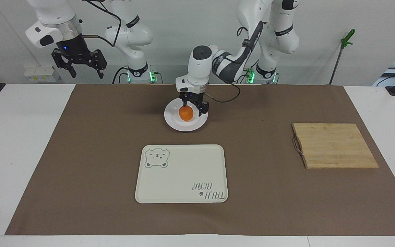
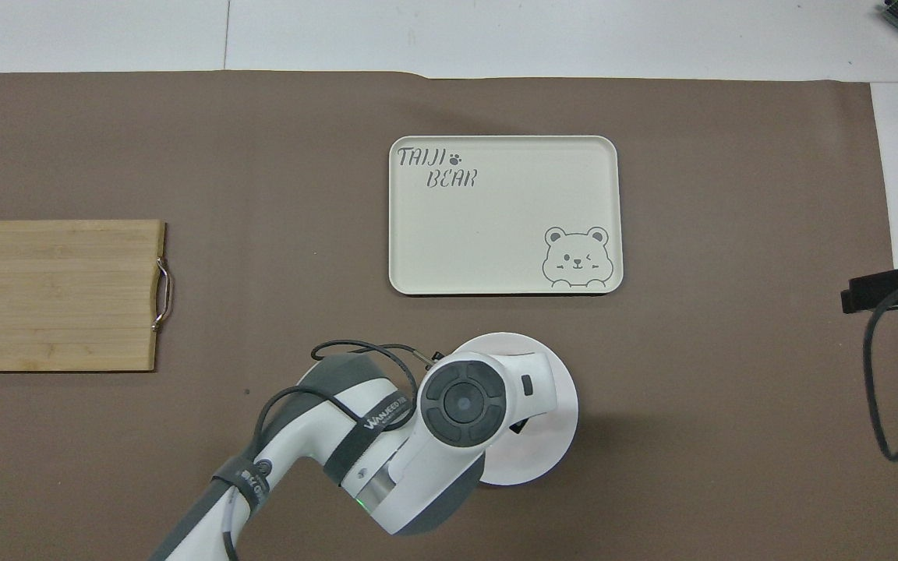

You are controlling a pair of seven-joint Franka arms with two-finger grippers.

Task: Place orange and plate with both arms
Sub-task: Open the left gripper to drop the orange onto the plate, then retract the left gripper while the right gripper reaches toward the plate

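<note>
Our left hand [image 1: 194, 107] hangs low over the plate [image 1: 175, 120], wrist pointing straight down, forearm bent in from its base, fingers apart. Our right hand [image 1: 79, 67] waits raised, well apart from the plate toward the right arm's end, fingers spread.

Two white jointed robot arms [image 1: 201, 65] with grey elbow sections, looping black cables, black two-finger grippers, a green wrist light, green lights at the bases.
</note>
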